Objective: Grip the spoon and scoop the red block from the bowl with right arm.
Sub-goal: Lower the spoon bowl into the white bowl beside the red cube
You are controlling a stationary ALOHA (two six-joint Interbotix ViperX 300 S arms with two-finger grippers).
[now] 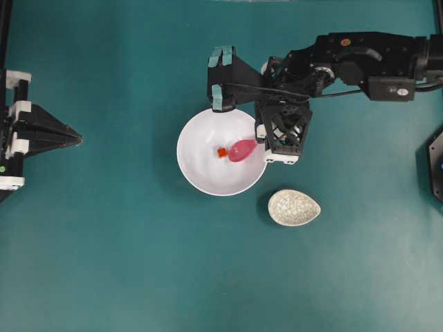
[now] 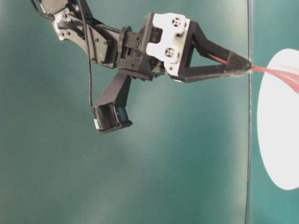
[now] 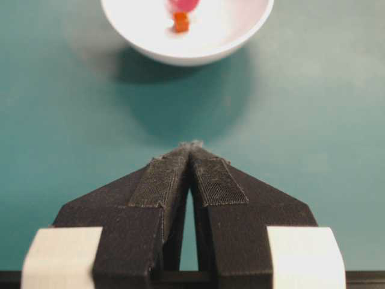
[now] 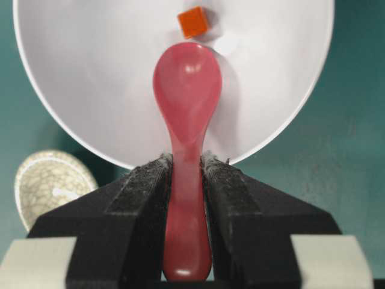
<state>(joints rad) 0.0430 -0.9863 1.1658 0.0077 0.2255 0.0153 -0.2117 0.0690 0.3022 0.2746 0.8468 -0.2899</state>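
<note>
One broad teal bench (image 1: 104, 263) carries the white bowl (image 1: 201, 169). Over its rim the right tool (image 4: 186, 174) is clamped on the pink spoon (image 4: 186, 96) by the handle, scoop inside the bowl just short of the red block (image 4: 194, 22). Scooping is in hand; next, slide the scoop under the block. The left tool (image 3: 191, 150) rests closed, empty.

pink spoon (image 4: 187, 90), red-orange block (image 4: 193, 22), white bowl (image 4: 90, 78), crackled beige dish (image 1: 294, 207), teal tbl (image 1: 104, 263)
</note>
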